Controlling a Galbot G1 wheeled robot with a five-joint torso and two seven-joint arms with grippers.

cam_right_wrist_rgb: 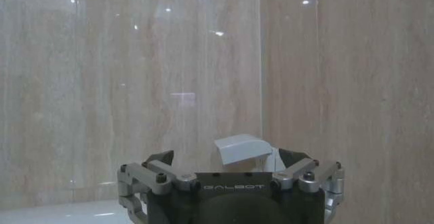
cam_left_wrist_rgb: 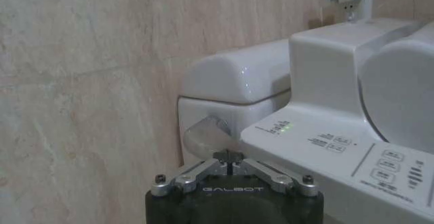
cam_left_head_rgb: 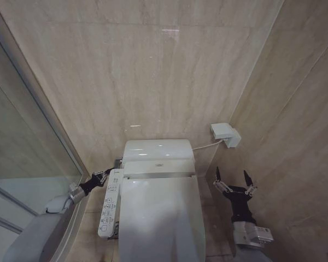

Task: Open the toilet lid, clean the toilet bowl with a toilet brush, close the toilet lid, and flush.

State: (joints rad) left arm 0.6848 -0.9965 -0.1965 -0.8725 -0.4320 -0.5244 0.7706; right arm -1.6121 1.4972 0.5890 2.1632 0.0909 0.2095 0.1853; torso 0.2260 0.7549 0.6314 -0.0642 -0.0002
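White glossy plastic covers the toilet: the toilet lid [cam_left_head_rgb: 159, 218] lies flat and shut over the toilet bowl [cam_left_head_rgb: 122, 240], so judging from this the cleaning is either done or not begun; I cannot tell which. The left hand [cam_left_head_rgb: 102, 176] reaches in beside the tank [cam_left_head_rgb: 158, 150], at the rear end of the side control panel [cam_left_head_rgb: 110, 203]. In the left wrist view its fingers [cam_left_wrist_rgb: 229, 156] are pressed together with nothing between them, their tips right at a chrome flush lever [cam_left_wrist_rgb: 207, 131] on the tank's side. That placement suits a push on the lever; whether they touch it I cannot tell. The right hand [cam_left_head_rgb: 234, 182] hangs well clear on the other side of the toilet, fingers spread wide and empty, pointing toward the wall, apparently parked out of the way. A small white wall box [cam_left_head_rgb: 226, 134] sits above it with a cord running to the tank. The room is tight: beige stone-look wall tiles [cam_left_head_rgb: 153, 65] behind and to the right, a glass shower screen [cam_left_head_rgb: 22, 142] at the left.
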